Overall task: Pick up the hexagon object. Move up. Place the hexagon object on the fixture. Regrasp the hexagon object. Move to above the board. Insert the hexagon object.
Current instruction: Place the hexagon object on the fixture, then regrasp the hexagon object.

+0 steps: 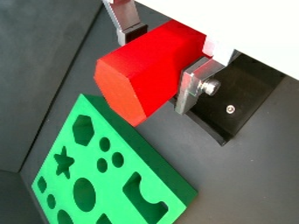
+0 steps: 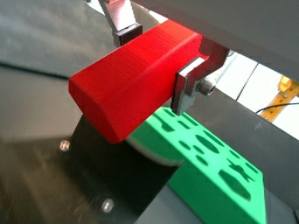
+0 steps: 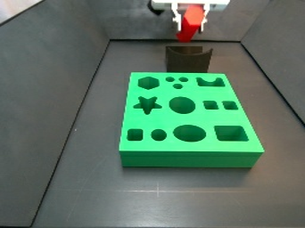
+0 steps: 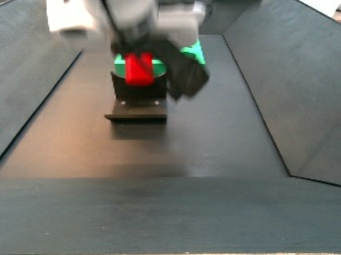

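Dark floor, dark walls; gripper clamps the hexagon object above fixture; board nearby, partly cut off in both wrist views.

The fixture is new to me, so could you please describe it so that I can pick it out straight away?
Start from the big green board on the dark floor. Just beyond its far edge in a side view stands the fixture, a small dark bracket, directly below the gripper holding the red hexagon object. It alone is black and has a curved cut-out in its top edge.
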